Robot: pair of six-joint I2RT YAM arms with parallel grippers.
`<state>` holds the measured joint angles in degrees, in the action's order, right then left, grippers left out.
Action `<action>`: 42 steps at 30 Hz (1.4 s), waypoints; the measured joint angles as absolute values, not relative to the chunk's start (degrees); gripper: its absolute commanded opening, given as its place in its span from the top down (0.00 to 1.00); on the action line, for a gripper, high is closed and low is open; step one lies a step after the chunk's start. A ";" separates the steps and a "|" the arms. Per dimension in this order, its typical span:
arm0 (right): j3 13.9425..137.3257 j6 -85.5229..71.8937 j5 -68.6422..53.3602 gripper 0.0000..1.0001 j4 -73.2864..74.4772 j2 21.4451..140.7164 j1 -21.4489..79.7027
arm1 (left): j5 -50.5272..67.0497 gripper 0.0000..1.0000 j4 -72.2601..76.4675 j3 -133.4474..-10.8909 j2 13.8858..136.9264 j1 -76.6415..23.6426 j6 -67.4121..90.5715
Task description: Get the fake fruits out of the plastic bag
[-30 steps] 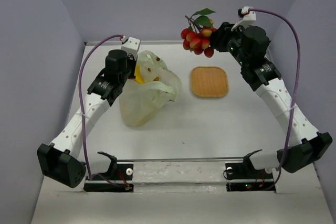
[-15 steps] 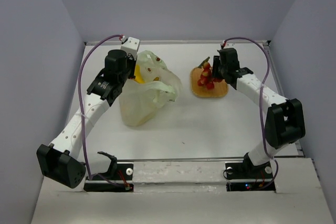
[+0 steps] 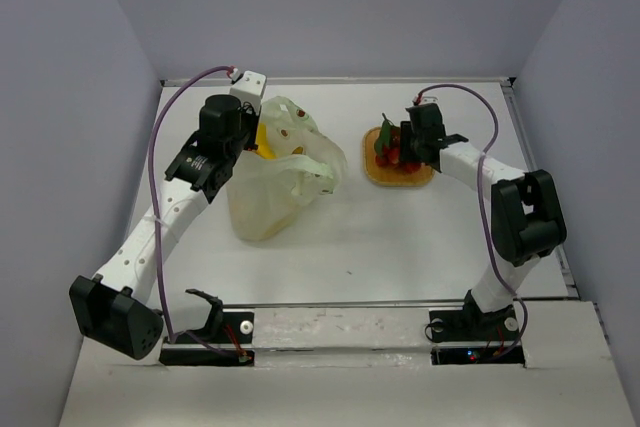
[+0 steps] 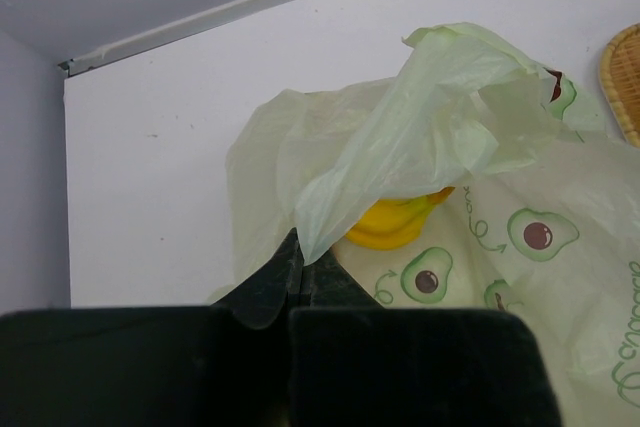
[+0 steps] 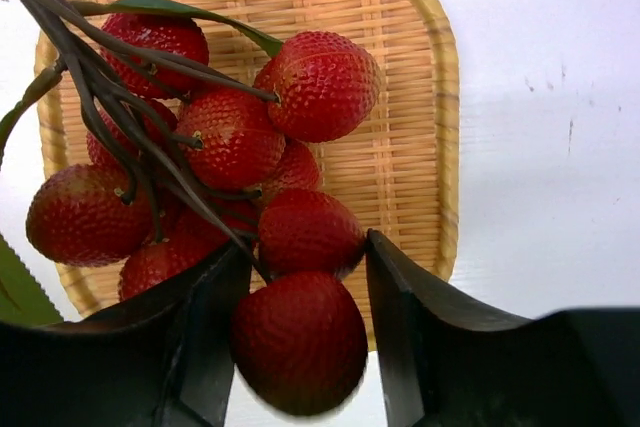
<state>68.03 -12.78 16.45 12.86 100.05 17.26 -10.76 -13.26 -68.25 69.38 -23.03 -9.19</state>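
The pale yellow-green plastic bag (image 3: 275, 192) stands at the left of the table. My left gripper (image 3: 254, 137) is shut on the bag's upper edge (image 4: 440, 117), its jaws pinched together on the film (image 4: 298, 245). A yellow banana (image 4: 395, 227) lies inside the bag's open mouth and also shows in the top view (image 3: 264, 140). My right gripper (image 3: 398, 147) is low over the orange woven mat (image 3: 418, 175). It is opening around the cluster of red berries (image 5: 230, 137) with dark stems and a green leaf, its fingers (image 5: 205, 337) either side of two berries. The cluster (image 3: 390, 152) hangs just above or on the mat (image 5: 400, 67).
The table is white, with grey walls on the left, the back and the right. A rail with both arm bases runs along the near edge (image 3: 340, 312). The right arm is folded sharply, its elbow (image 3: 525, 217) to the right of the mat.
My right gripper has brought the berry cluster down from high at the back to the orange mat. The left gripper and the bag have not moved.
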 measured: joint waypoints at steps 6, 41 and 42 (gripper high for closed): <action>70.41 -11.53 15.31 0.18 13.56 100.12 17.26 | -10.76 1.00 -13.26 -68.25 68.84 -23.03 -9.19; 76.60 -12.03 -13.43 0.69 -0.01 102.89 51.13 | -6.79 1.00 -16.16 -68.29 68.16 -22.96 -6.87; 75.66 -11.81 -13.61 0.69 -0.01 102.89 51.99 | -6.33 1.00 -16.23 -68.27 68.07 -22.87 -6.68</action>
